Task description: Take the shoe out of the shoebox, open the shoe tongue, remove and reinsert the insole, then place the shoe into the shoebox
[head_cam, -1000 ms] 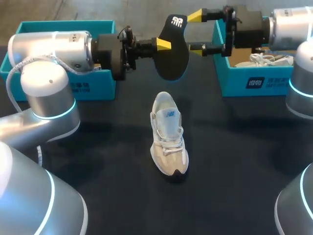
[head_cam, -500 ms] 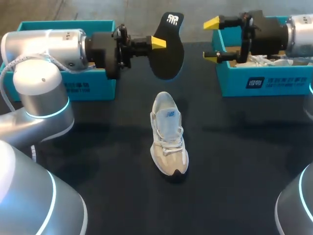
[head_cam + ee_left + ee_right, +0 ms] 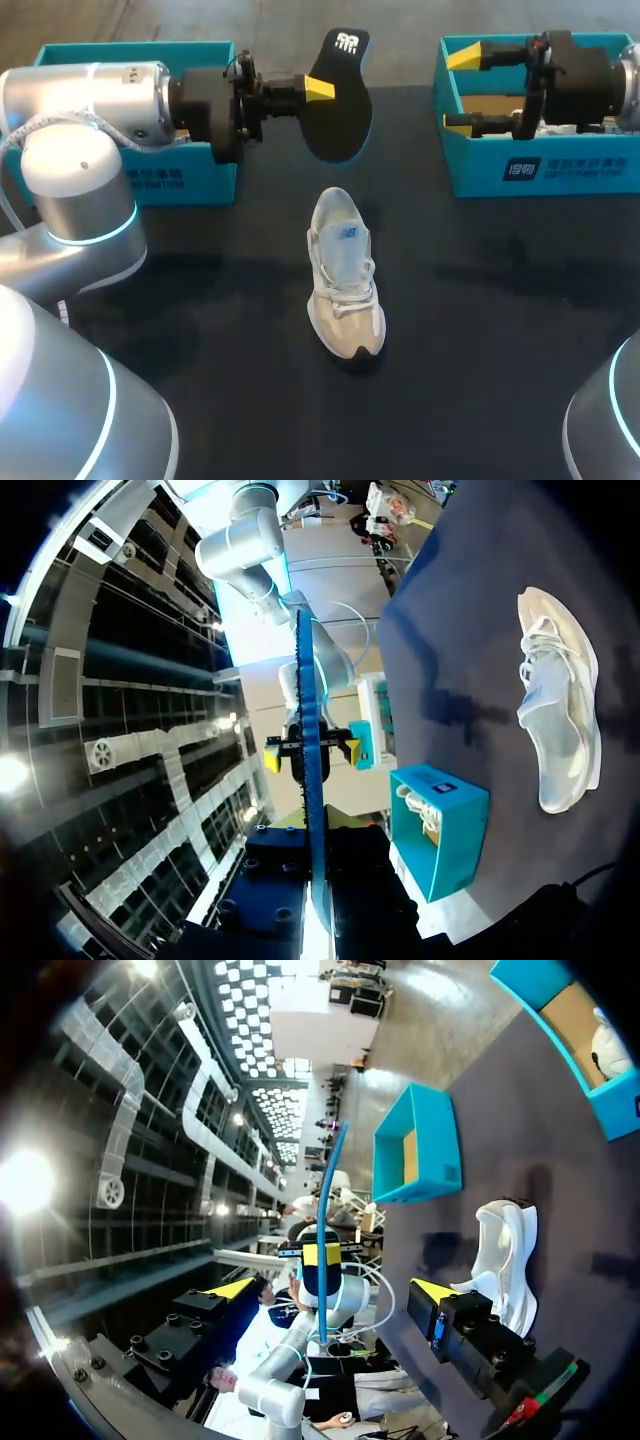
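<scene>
Grips a black insole [image 3: 338, 110] in the left end effector [image 3: 322, 90], upper middle of the frame. Fingers clamped on its near edge, one yellow tip showing against the black, the other hidden behind. Holds it clear of the table [image 3: 480, 330], flat face toward the camera, the end with the white mark uppermost. From the left wrist, shows edge-on as a thin blue line rising straight out from between the dark fingers. Comes in from the left side of the frame, arm crossing in front of the teal left shoebox [image 3: 185, 182] in the upper left corner.

Carries nothing in the right end effector [image 3: 462, 90], upper right of the frame. Yellow tips spread well apart, one above the other, pointing toward the insole and well apart from it. Hangs over the near left corner of the teal right shoebox [image 3: 560, 170], with a white shoe [image 3: 605, 1048] lying inside. From the right wrist, looks out between the spread tips at the insole, edge-on, with the left end effector's yellow tip on it.

Below the insole, middle of the frame: the pale shoe [image 3: 343, 285], upright on its sole on the dark table, toe toward the lower edge, heel toward the insole. Sits between the two shoeboxes and nearer the camera than both, touching neither.
</scene>
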